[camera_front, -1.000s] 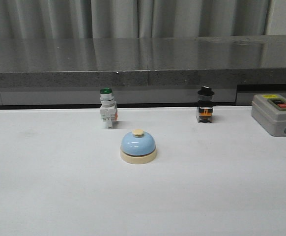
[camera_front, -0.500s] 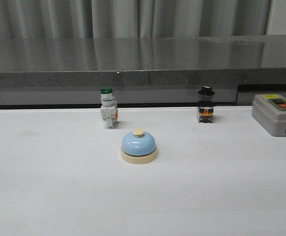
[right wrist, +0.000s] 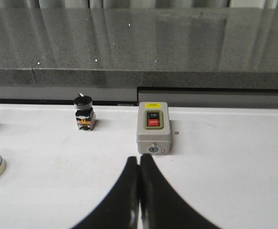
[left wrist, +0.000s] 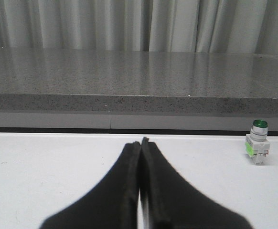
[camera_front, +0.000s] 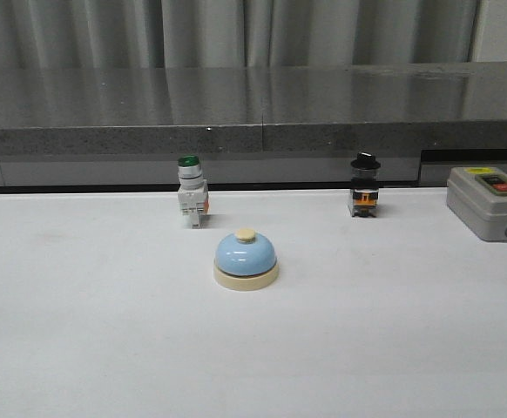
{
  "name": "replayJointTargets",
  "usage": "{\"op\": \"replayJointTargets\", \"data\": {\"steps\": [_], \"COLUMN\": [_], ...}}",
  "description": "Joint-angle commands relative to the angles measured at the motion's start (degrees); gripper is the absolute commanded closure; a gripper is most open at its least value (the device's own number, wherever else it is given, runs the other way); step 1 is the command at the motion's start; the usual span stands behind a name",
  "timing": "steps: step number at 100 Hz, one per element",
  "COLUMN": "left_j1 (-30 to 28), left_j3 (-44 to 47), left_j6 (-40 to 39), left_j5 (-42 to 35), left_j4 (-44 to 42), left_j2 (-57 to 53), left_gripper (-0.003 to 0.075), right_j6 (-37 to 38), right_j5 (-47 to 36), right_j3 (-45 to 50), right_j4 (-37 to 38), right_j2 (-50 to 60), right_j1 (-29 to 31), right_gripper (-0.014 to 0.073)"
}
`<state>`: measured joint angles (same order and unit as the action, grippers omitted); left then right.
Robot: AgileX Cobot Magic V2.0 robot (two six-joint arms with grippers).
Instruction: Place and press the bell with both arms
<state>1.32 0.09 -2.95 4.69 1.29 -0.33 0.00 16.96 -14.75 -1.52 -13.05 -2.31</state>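
Bell [camera_front: 246, 259] sits upright mid-bench [camera_front: 105, 331]; left hand [left wrist: 141, 141] and right hand [right wrist: 139, 160] both pinched closed, holding nothing.

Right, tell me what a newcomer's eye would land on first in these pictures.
The light-blue call bell with its cream button stands alone near the middle of the white table, the only colour up front. Behind it, a green-capped pushbutton switch stands back left and a black-capped switch back right, with a grey on/off switch box at the right edge. In the wrist views, the left end effector and right end effector are both shut and empty.
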Motion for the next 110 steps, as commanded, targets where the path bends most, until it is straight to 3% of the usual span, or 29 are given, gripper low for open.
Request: {"op": "replayJointTargets", "data": {"steps": [1, 47, 110], "left_j1": [0.1, 0.1, 0.1], "left_j3": [2.4, 2.4, 2.4], "left_j6": [-0.7, -0.7, -0.7], "left_j5": [-4.7, -4.7, -4.7], "left_j4": [0.4, 0.4, 0.4], "left_j2": [-1.7, -1.7, -1.7], "left_gripper": [0.0741, 0.0741, 0.0741], "right_j6": [0.0, 0.0, 0.0], "right_j5": [-0.1, 13.5, 24.5], "right_j3": [-6.1, -29.9, -60.2], "right_j4": [-0.3, -0.4, -0.4], "right_j2": [-5.3, -35.9, -74.1], "right_j1": [0.2, -2.5, -27.2], "right_gripper": [0.0662, 0.0662, 0.0662]}}
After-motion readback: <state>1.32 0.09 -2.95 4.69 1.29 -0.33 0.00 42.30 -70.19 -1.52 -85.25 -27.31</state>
